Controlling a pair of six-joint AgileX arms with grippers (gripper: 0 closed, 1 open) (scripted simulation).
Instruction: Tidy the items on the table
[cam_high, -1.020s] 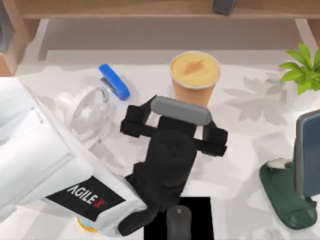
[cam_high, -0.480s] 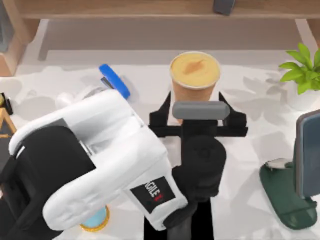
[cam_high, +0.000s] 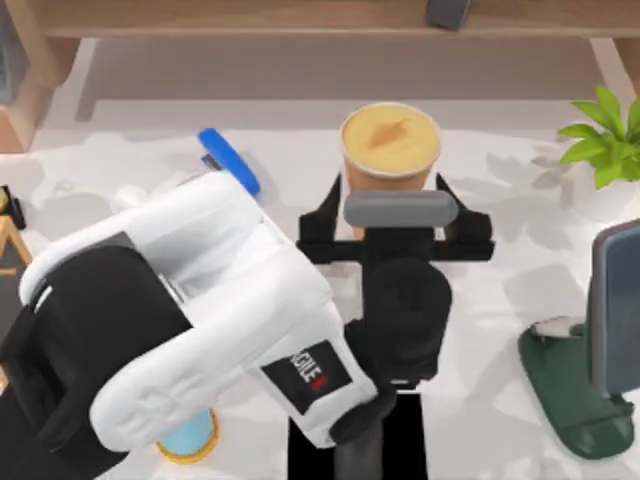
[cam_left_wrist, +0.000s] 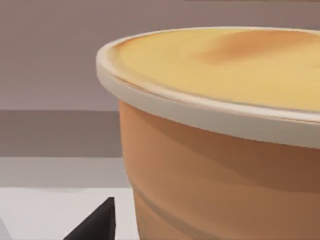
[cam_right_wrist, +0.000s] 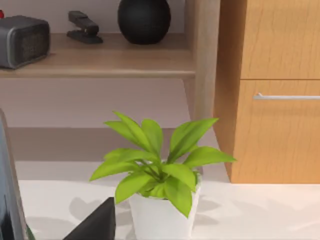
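A tall orange drink cup (cam_high: 390, 140) with a yellow-orange lid stands upright at the middle of the white table (cam_high: 500, 250), near the far side. My left gripper (cam_high: 388, 183) is open, with one black finger on each side of the cup's body. The left wrist view shows the cup (cam_left_wrist: 225, 150) very close, with one black fingertip (cam_left_wrist: 95, 226) beside it. I cannot tell whether the fingers touch the cup. A small dark grey mouse (cam_high: 358, 462) lies on a black mat (cam_high: 405, 440) at the near edge, mostly hidden under the left arm. One fingertip (cam_right_wrist: 97, 224) of my right gripper is visible in the right wrist view.
A blue stapler (cam_high: 230, 160) lies left of the cup. A blue round object with a yellow rim (cam_high: 190, 435) sits near the front left. At the right stand a monitor on a green foot (cam_high: 570, 390) and a potted plant (cam_high: 605, 135). A wooden ledge (cam_high: 300, 18) runs along the far side.
My left arm has swung in from the left. Its gripper has turned square to the cup and moved forward, so the fingers now straddle the cup. The cup has not moved.
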